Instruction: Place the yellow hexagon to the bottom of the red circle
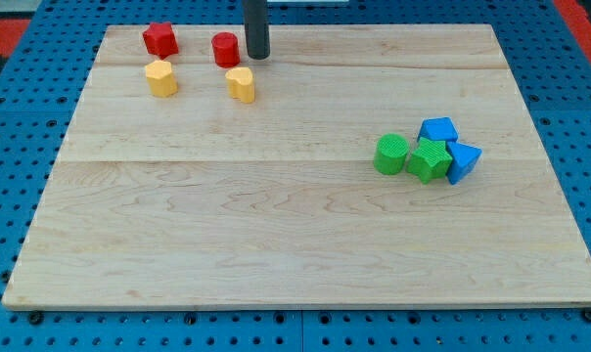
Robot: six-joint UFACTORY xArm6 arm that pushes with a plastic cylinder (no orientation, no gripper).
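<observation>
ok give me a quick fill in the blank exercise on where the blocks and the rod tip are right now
My tip sits just to the view's ____ of the red circle block.
The yellow hexagon block lies directly below the red ____ block.
The yellow heart block lies below the red ____ block.
The green and blue blocks cluster at the view's ____.

Missing words: right; star; circle; right

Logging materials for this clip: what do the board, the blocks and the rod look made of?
Board: pale wood, satin finish; grain lines and plank seams show. Blocks, such as the yellow hexagon and red circle: probably plastic, matte, with uniform colour. My tip, beside the red circle: dark, smooth rod; whether rubber, plastic or metal is unclear.
</observation>
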